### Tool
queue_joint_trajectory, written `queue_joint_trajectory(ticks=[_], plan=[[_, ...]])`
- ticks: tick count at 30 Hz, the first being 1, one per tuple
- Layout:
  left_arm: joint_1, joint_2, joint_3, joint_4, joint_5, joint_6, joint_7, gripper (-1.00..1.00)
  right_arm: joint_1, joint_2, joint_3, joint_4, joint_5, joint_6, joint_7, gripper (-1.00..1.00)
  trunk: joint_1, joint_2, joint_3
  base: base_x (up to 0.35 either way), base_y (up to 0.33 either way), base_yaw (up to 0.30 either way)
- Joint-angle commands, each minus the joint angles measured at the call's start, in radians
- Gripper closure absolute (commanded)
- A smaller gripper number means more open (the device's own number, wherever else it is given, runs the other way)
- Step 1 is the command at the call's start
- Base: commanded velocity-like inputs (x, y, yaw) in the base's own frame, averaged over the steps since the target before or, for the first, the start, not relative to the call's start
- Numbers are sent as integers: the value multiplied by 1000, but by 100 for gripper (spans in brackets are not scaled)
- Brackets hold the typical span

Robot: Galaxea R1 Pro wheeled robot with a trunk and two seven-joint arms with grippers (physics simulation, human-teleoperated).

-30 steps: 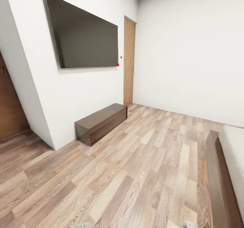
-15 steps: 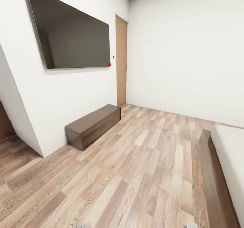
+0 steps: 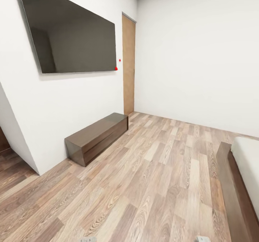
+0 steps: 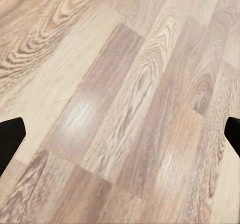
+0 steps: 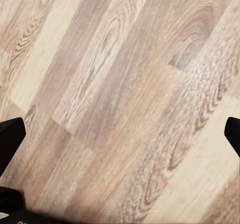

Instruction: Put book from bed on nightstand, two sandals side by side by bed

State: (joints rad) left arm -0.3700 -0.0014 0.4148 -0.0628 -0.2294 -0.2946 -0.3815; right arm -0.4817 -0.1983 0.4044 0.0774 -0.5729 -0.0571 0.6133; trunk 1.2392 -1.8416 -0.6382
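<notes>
The bedroom has smooth white walls (image 3: 194,54) and a floor (image 3: 151,184) of brown wood planks with clear grain. A flat dark screen (image 3: 72,36) hangs above a low, glossy brown cabinet (image 3: 97,135). The bed (image 3: 233,188), with dark wood frame and pale mattress, is at the right edge. The left gripper (image 4: 120,134) and the right gripper (image 5: 120,134) are spread wide over bare planks and hold nothing.
</notes>
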Motion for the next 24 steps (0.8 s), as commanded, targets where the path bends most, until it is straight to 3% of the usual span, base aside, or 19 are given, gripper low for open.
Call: queue_joint_trajectory(ticks=[1, 24], plan=[[-1, 0, 9, 0, -10, -3, -2, -100, -2, 0, 8, 4, -7, -6, 6, -100, 0, 0, -1, 332, 0, 0], [0, 0, 9, 0, -10, -3, -1, -100, -2, -1, 8, 4, -7, -7, 6, -100, 0, 0, -1, 332, 0, -10]])
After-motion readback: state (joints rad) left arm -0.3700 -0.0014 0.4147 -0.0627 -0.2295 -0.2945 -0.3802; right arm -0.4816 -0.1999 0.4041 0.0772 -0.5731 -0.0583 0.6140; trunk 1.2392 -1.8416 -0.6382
